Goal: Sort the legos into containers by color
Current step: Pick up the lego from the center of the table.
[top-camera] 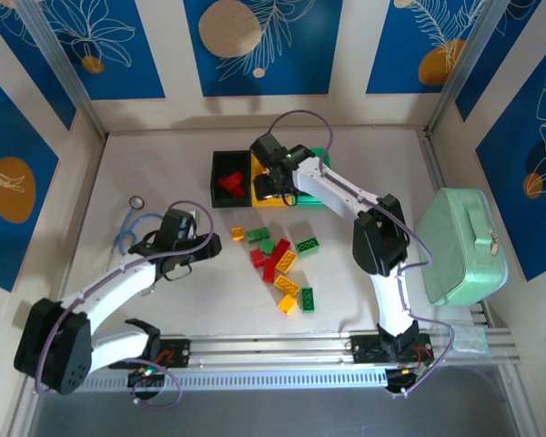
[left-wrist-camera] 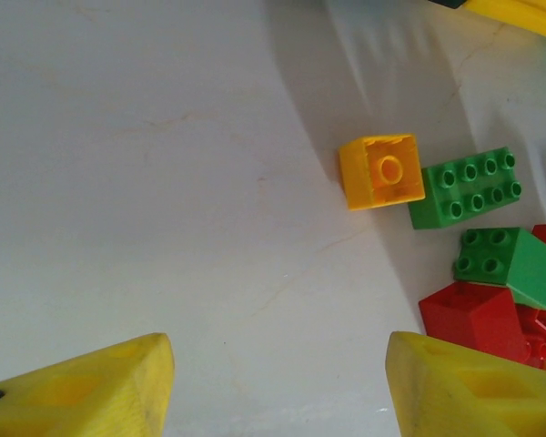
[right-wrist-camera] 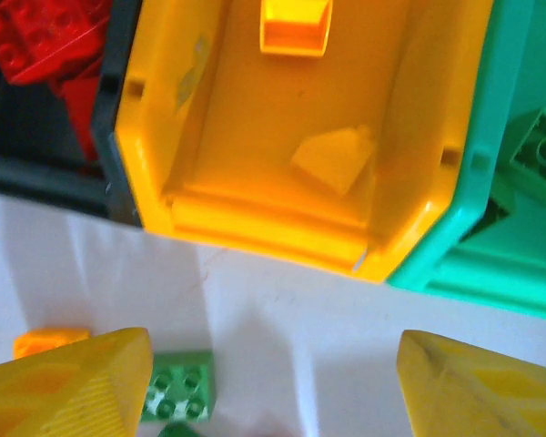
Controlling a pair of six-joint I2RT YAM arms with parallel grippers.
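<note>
The right jaws hang wide and empty over the yellow bin (right-wrist-camera: 255,232), where two yellow bricks (right-wrist-camera: 332,159) lie, so that arm looks to be finishing a drop. The left jaws stand apart and empty, low over the worktop (left-wrist-camera: 146,182), short of a loose yellow brick (left-wrist-camera: 380,170) at the edge of the unsorted legos (top-camera: 278,259). The next move, I judge, calls for straddling that brick and closing squarely without nudging the green brick (left-wrist-camera: 464,187) just beside it.
</note>
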